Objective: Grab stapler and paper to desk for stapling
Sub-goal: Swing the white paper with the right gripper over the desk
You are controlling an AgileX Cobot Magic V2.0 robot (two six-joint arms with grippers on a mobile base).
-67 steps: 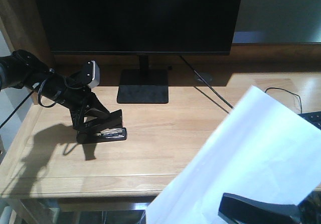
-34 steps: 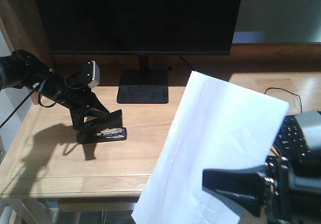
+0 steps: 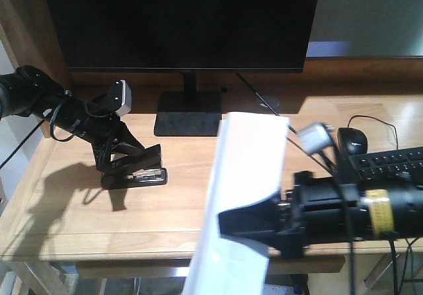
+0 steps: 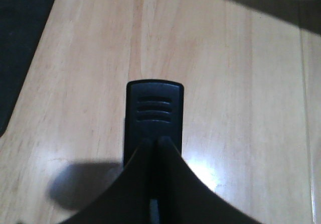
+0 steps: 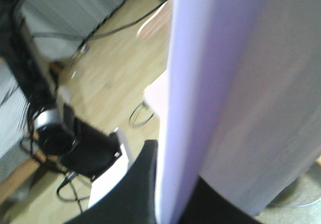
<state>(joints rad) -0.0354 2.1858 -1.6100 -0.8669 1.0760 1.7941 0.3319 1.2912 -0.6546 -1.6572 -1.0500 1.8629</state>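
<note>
A large black monitor [image 3: 182,20] with a dark screen fills the top of the front view, standing on a slim neck above a flat, square black base [image 3: 188,114]. Right of the base a round cable grommet [image 3: 268,102] is set in the wood, and a black cable [image 3: 246,83] runs from behind the monitor diagonally close by it. Farther right lie a black computer mouse [image 3: 352,138], its thin cord [image 3: 373,116] looping behind it, and, just in front of the mouse, part of a black keyboard [image 3: 386,166].
</note>
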